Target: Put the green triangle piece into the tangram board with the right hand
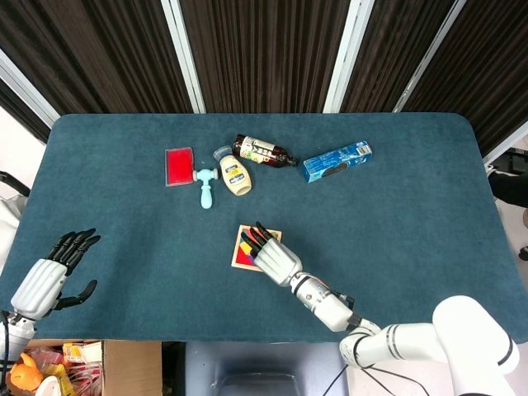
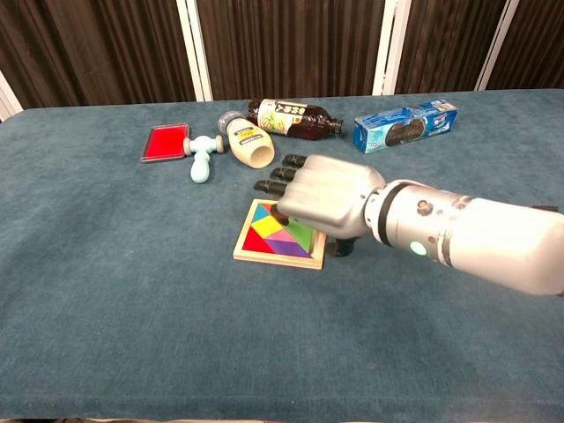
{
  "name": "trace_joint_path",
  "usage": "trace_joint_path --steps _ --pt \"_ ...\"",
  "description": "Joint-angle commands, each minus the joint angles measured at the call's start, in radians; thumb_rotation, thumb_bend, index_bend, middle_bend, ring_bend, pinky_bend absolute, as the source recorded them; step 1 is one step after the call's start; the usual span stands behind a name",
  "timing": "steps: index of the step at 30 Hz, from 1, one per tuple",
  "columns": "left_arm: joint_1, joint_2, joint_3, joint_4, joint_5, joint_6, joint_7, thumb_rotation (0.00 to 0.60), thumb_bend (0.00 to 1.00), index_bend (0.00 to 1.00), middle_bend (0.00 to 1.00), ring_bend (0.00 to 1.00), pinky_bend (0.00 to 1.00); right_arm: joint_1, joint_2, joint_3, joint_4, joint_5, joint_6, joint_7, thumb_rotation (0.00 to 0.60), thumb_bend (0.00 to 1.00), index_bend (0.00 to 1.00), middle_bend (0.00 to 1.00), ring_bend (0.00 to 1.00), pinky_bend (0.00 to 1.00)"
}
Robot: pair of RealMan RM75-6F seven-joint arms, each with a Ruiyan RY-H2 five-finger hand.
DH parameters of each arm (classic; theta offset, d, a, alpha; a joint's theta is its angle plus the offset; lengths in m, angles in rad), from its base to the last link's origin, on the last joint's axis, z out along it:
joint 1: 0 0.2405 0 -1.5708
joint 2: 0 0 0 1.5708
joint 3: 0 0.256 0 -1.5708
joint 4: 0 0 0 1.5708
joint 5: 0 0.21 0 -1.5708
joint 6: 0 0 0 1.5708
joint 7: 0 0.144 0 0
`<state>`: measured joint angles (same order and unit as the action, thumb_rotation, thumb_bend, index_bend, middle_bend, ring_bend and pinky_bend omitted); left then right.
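Dark vertical blinds with white mullions back a table [image 1: 412, 206] covered in teal cloth. Near the middle of the front half lies the tangram board [image 2: 275, 236], flat, its wooden rim visible on the left and front sides. The green triangle piece [image 2: 302, 234] sits within the board on its right side, level with the neighbouring purple, yellow and red pieces. The right hand [image 2: 328, 199] hangs palm-down directly over the board's right part, covering that corner; its fingers [image 2: 275, 186] are extended and slightly apart, holding nothing. Whether the hand touches the green piece cannot be told. The left hand [image 1: 51, 276] is at the front left corner of the table, fingers spread, empty.

Toward the rear of the table, from left to right: a red box [image 1: 178, 166], a light blue toy hammer [image 1: 206, 186], a yellowish squeeze bottle [image 1: 235, 176] lying on its side, a dark bottle [image 1: 262, 152] lying touching it, and a blue packet [image 1: 336, 161].
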<state>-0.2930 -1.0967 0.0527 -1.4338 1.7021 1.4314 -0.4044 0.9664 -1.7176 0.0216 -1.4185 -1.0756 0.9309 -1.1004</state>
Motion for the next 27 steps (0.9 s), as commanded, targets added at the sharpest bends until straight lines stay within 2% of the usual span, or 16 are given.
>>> trace_joint_path --steps 1,20,27 --pt "0.0 0.0 0.0 0.0 0.0 -0.001 0.002 0.6 0.43 0.0 0.0 0.0 0.0 -0.001 -0.002 -0.009 -0.008 0.011 -0.006 -0.013 0.6 0.41 0.42 0.0 0.0 0.0" --pt "-0.001 -0.002 0.002 -0.004 0.004 -0.001 0.011 0.6 0.43 0.0 0.0 0.0 0.0 -0.019 0.03 -0.053 -0.068 0.026 0.028 -0.069 0.6 0.41 0.43 0.0 0.0 0.0" --pt "-0.002 -0.004 0.002 -0.004 0.003 -0.006 0.015 0.6 0.43 0.0 0.0 0.0 0.0 -0.04 0.046 -0.035 -0.069 -0.031 0.068 0.016 0.6 0.41 0.38 0.0 0.0 0.0"
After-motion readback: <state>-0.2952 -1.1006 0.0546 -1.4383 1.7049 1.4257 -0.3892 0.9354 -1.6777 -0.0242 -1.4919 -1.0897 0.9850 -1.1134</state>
